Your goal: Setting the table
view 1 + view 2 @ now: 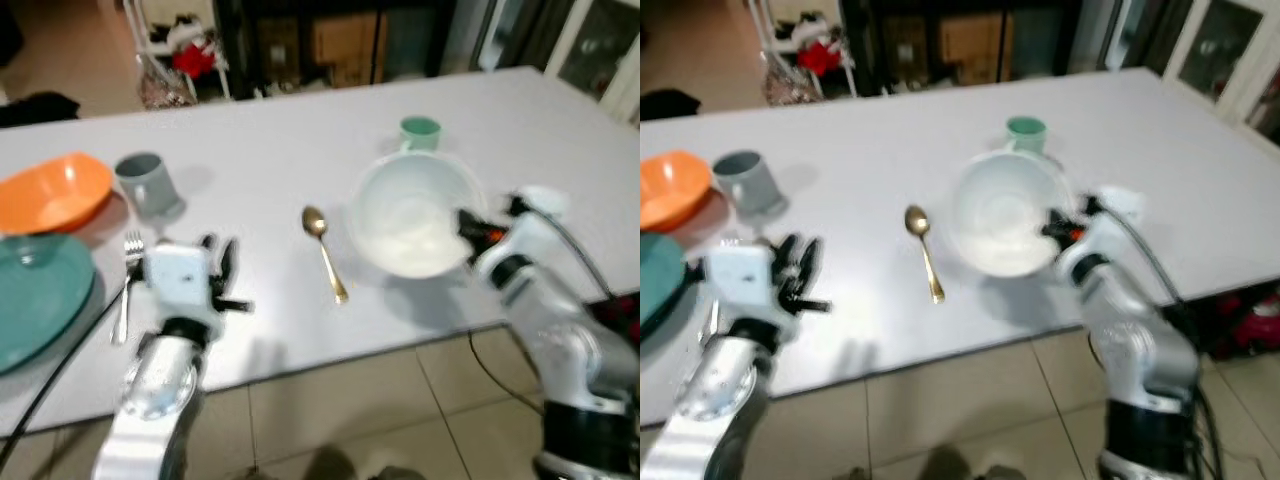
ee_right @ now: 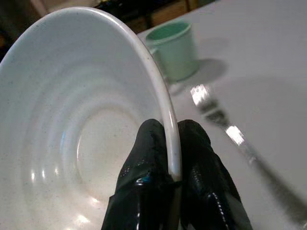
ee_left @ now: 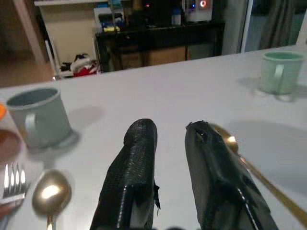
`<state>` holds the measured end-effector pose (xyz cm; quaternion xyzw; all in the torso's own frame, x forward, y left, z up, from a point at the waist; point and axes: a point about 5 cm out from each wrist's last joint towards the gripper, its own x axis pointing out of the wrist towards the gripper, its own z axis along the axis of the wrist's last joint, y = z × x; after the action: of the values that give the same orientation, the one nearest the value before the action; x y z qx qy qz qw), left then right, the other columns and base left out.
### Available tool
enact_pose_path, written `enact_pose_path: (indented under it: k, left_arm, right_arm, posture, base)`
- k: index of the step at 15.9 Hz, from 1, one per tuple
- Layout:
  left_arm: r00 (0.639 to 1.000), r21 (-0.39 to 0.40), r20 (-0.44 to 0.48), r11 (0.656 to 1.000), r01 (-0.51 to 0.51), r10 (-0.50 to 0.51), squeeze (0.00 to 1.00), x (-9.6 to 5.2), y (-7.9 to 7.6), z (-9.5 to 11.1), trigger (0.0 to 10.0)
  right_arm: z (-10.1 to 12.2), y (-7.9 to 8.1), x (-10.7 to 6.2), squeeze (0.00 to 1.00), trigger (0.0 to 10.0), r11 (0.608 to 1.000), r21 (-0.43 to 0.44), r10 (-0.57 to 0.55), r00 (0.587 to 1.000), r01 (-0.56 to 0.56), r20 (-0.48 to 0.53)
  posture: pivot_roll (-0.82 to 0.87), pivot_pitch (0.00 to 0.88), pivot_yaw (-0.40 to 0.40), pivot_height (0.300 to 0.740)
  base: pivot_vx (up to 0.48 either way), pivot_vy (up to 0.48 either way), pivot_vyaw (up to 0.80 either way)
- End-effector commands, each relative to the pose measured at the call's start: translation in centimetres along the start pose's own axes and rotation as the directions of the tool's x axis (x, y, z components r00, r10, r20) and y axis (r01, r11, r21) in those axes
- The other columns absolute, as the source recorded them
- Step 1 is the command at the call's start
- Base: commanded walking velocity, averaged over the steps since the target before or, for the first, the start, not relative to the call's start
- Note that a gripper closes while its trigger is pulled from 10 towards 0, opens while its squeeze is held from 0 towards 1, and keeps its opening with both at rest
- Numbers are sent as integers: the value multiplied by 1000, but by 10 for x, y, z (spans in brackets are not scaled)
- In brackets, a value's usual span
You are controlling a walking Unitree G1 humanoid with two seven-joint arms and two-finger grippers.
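The right gripper (image 2: 168, 179) pinches the rim of the white bowl (image 1: 410, 220), held tilted just above the table (image 1: 560, 150) in front of the green mug (image 1: 420, 130). The left gripper (image 3: 170, 143) hovers parted and empty near the gold spoon (image 1: 326, 252). Stiff, glazed and probably breakable, the bowl looks slippery; a rim grip should be kept deep.

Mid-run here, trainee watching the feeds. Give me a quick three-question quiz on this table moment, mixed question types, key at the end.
1. True or false: the right gripper is pinching the rim of the white bowl.
2. Which lies on the table between the left gripper and the bowl? A) knife B) gold spoon C) napkin
3. What colour is the mug just beyond the bowl?

Key: 1 true; 2 B; 3 light green.
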<state>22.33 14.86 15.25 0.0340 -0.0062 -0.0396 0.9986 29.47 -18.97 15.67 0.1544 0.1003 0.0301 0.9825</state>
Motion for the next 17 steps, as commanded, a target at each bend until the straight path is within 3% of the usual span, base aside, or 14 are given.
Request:
enact_pose_path:
  k: [1, 13, 17]
  left_arm:
    - [1000, 29, 2, 1000, -9, 9, 0, -1, 6, 1, 10000]
    - [999, 29, -10, 999, 32, -32, 0, 0, 1, 0, 10000]
    - [987, 56, -26, 986, 158, -157, 0, 1, -9, 2, 10000]
  right_arm:
    - [9, 14, 3, 0, 10000, 998, 8, 57, 998, -57, 35]
    - [14, 25, 17, 0, 10000, 995, 56, 75, 997, -77, 36]
    - [18, 30, 34, 0, 10000, 996, 85, 42, 999, -41, -11]
  posture:
    - [-56, 54, 17, 740]
    - [-51, 53, 25, 740]
    - [-46, 56, 28, 740]
  base:
    - [368, 0, 0]
    - [336, 0, 0]
    - [0, 0, 0]
